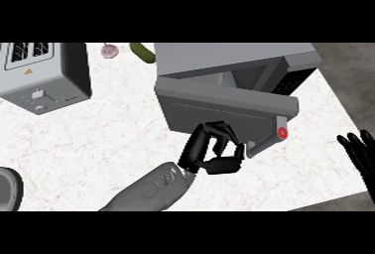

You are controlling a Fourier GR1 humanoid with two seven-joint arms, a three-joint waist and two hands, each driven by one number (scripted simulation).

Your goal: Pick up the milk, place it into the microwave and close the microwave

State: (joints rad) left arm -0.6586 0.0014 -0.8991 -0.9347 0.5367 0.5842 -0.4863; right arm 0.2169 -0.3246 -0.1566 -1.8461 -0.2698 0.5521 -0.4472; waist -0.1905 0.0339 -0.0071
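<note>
Head view: the left hand sits against the lower edge of the microwave door, fingers curled, nothing seen inside them. The door stands partly open, swung out over the counter. The milk shows nowhere — whether it is inside cannot be told. The right hand rests at the right edge, fingers straight. Around: a toaster at upper left, a cucumber and a garlic bulb by the top, a grey rim at lower left.
</note>
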